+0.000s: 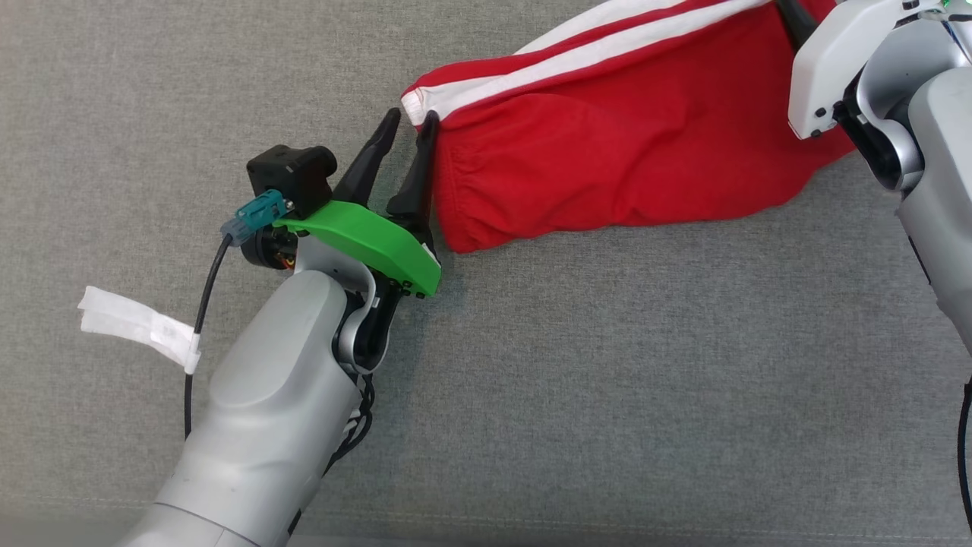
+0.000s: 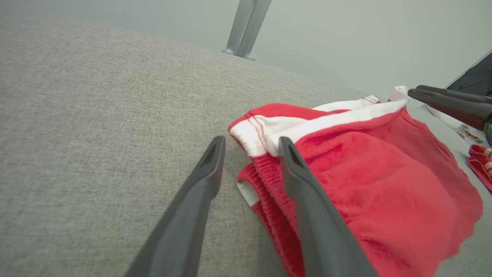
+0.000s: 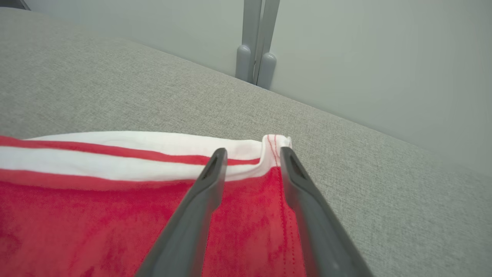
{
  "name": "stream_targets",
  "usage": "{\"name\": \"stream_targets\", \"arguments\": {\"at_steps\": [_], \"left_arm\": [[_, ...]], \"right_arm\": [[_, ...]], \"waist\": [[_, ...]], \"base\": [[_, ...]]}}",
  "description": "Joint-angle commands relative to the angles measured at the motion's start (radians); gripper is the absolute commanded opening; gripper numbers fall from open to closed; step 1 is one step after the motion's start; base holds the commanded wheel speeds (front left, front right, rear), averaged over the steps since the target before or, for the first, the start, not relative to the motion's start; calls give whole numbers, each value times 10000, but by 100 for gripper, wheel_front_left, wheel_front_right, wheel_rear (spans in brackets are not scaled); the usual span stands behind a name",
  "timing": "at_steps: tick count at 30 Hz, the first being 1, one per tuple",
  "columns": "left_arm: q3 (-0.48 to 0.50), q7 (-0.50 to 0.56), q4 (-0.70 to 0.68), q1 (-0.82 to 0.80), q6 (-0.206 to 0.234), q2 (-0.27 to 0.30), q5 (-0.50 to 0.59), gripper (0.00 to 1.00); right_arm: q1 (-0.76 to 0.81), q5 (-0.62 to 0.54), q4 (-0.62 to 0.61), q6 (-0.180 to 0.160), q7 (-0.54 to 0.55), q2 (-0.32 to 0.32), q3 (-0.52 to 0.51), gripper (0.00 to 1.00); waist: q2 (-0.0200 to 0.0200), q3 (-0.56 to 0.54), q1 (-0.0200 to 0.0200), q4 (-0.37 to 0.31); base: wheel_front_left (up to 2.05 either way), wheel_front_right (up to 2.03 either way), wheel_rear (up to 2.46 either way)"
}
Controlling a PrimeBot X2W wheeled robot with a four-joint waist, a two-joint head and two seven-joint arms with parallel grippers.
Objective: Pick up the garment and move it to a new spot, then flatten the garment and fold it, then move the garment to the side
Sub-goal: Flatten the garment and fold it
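Grey woven fabric covers the work surface, and the red garment with white side stripes lies on it towards the far right, apparently doubled over with its layers stacked. The left gripper sits at the garment's far-left corner and the right gripper straddles the striped corner at the other end; both have their fingers spread, pinching nothing. I judge the folding stage is in hand or nearly done, so the next move calls for the left gripper to draw away open and leave the garment lying on the table.
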Motion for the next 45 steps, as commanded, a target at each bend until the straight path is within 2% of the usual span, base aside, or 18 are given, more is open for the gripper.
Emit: {"name": "stream_targets", "arguments": {"at_steps": [1,6,10,17,23,36,41,45], "left_arm": [[19,-44,74,-168,-49,-36,-121,100],[329,-106,58,-32,-102,-66,48,100],[1249,-104,-766,602,-157,78,793,100],[2923,-102,-2674,2364,-440,92,2702,100],[4008,-103,-3961,3738,-590,-86,3678,100],[4454,-104,-4787,5283,-611,-174,3622,100],[4382,-105,-4840,5337,-612,-188,3543,100],[4407,-105,-4929,5308,-612,-193,3504,100]], "right_arm": [[-144,75,152,-14,-222,41,52,100],[-254,162,615,-14,-807,104,56,100],[-79,455,969,-14,-1011,66,-146,100],[555,1067,1813,-12,-416,96,-1031,100],[1057,1279,2255,-12,-222,89,-1530,100],[846,1027,3419,-14,318,119,-2604,100],[737,813,4104,-13,1158,182,-2805,100],[778,680,4466,21,1986,533,-2721,100]], "waist": [[0,-11,0,34],[0,-277,0,54],[0,-616,0,38],[0,-1159,0,27],[0,-1296,0,253],[0,-855,0,1180],[0,-740,0,1465],[0,-724,0,1595]], "base": [[0,0,0],[0,0,0],[0,0,0],[0,0,0],[0,0,0],[0,0,0],[0,0,0],[0,0,0]]}}
